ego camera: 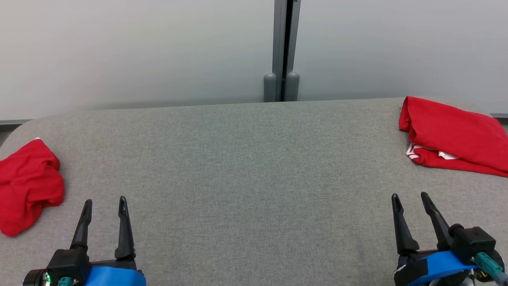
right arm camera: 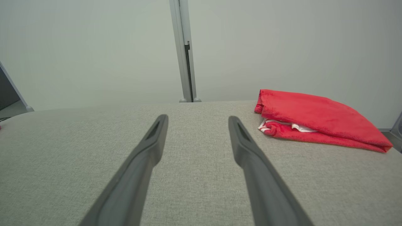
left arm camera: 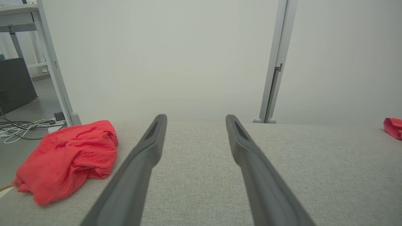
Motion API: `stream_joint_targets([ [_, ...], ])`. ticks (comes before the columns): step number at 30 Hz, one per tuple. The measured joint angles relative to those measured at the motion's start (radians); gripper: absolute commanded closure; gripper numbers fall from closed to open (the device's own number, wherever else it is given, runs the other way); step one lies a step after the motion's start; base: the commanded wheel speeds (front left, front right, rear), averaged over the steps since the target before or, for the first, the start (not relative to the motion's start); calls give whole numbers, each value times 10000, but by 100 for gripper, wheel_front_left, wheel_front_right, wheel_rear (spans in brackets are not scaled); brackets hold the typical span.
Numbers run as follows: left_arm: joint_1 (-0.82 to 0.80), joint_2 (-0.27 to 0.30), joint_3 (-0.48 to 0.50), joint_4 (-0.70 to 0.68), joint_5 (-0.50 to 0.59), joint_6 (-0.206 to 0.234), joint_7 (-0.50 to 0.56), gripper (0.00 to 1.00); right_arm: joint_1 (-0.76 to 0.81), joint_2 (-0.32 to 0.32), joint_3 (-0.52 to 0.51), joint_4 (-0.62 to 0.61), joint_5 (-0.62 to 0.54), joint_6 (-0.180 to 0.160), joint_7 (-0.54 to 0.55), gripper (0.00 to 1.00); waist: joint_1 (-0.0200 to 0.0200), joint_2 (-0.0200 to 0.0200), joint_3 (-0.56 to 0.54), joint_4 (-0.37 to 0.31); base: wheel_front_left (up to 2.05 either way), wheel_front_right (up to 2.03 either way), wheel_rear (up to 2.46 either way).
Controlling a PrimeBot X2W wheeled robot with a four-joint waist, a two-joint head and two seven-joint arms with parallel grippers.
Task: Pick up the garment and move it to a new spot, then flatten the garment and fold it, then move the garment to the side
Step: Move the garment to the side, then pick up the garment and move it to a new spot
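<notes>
Left gripper point(ego camera: 105, 203) and right gripper point(ego camera: 410, 197) are hovering spread wide, empty, over surface point(ego camera: 254, 178); crumpled garment point(ego camera: 27, 184) lying left, folded garment point(ego camera: 452, 135) far right.

Middle of the table point(ego camera: 246, 178): it was flat gray cloth, with wide room to pass.
Left edge: a crumpled red garment point(ego camera: 27, 186) sat in the way.
Upper right: a folded red garment point(ego camera: 452, 133) filled the corner.
Top: a pale wall point(ego camera: 139, 51) closed off the back.

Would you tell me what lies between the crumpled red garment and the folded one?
Nothing: in the head view, bare grey tabletop separates the crumpled garment from the folded garment.
</notes>
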Motion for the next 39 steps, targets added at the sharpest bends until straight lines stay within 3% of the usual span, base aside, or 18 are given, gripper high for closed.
stream_joint_targets([
  [16,-139,-19,173,163,188,-96,0,0,321,221,-10,-416,-56,0,127,0,2,2,66,173,0,0,0],
  [26,-149,-21,428,132,238,-56,0,0,351,249,293,-458,-59,0,113,0,2,2,33,960,0,0,0],
  [39,-153,42,836,67,232,142,2,0,360,255,412,-548,-173,0,81,0,2,2,-18,2485,0,0,0],
])
